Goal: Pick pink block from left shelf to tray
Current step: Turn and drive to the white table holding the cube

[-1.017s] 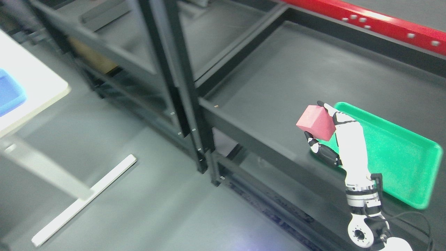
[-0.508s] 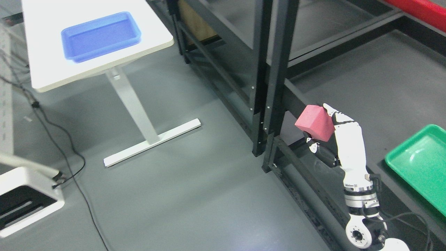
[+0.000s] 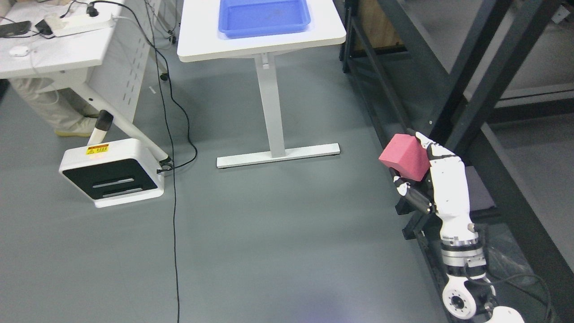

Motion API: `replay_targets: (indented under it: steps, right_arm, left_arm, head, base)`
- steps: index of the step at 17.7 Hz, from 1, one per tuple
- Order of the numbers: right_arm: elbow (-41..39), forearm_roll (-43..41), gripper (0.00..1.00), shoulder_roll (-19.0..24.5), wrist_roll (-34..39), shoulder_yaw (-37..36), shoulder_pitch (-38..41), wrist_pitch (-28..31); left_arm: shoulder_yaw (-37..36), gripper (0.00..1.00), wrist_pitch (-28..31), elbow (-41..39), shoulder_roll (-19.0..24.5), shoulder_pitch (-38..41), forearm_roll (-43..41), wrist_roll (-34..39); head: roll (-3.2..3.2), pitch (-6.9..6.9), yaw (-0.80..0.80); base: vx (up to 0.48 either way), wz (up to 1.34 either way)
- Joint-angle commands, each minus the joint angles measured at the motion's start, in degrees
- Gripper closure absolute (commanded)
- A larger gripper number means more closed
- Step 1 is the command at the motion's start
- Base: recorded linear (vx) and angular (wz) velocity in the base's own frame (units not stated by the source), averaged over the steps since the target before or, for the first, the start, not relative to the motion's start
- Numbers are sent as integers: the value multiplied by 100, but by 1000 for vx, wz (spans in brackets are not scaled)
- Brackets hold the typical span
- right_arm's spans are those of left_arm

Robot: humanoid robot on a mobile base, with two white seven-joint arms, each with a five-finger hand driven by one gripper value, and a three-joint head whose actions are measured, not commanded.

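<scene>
My right hand (image 3: 415, 163) is shut on the pink block (image 3: 404, 157) and holds it up in the air, over the grey floor beside the dark shelf frame (image 3: 480, 76). Its arm comes in from the lower right. A blue tray (image 3: 263, 17) lies on a white table (image 3: 260, 42) at the top middle, far from the hand. My left arm is out of view.
The white table's leg and foot bar (image 3: 278, 154) stand on the floor left of the hand. A white and black device (image 3: 112, 172) sits at left, with a black cable (image 3: 172, 179) running across the floor. A white desk (image 3: 54, 49) and a person's legs (image 3: 54, 112) are at upper left.
The whole picture has swung left as the camera turned: the green tray slid out at right, the white table and blue tray moved toward the middle. The hand still holds the block.
</scene>
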Motion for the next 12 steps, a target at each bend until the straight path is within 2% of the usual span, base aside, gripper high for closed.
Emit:
replay_targets:
  steps: [1, 12]
  right_arm:
    - [-14, -11, 96, 26, -9, 42, -7, -23]
    - [-14, -20, 95, -53, 0, 209, 29, -313]
  left_arm:
    - [0, 0, -2, -100, 100, -166, 0, 5]
    - [0, 0, -2, -100, 100, -166, 0, 5]
  head:
    - [0, 0, 0]
    - [0, 0, 0]
  base:
    - [1, 404]
    - [84, 280]
